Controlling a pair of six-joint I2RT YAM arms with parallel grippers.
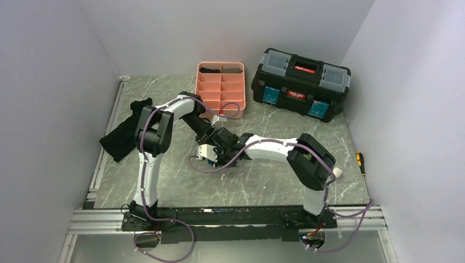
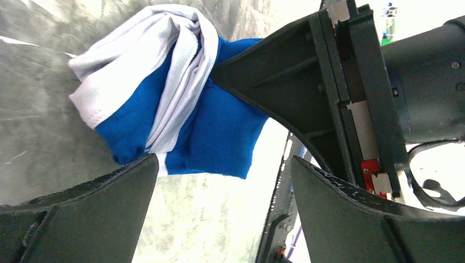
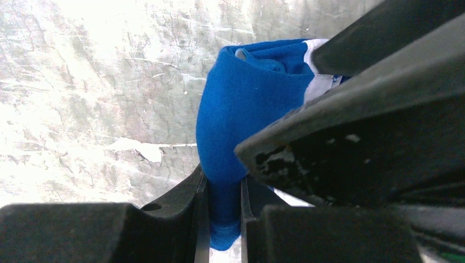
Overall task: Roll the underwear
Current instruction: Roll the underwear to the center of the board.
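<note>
At far left we see a black cloth (image 1: 122, 136) lying at the table (image 1: 257, 186) edge. Our left gripper (image 2: 222, 181) holds its fingers spread wide, just beside the bunched blue-and-white underwear (image 2: 208, 131) near mid-table. Our right gripper (image 3: 222, 192), fingers nearly together, pinches a blue fold of it

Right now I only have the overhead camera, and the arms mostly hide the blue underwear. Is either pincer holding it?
Observer: Yes, the right pincer is shut on a fold of the underwear.
Operator: And the left one?
Observer: The left pincer is wide open, gripping nothing.
Operator: Is it rolled?
Observer: Only bunched: a white band twists over the blue, and loose ends stick out.
</note>
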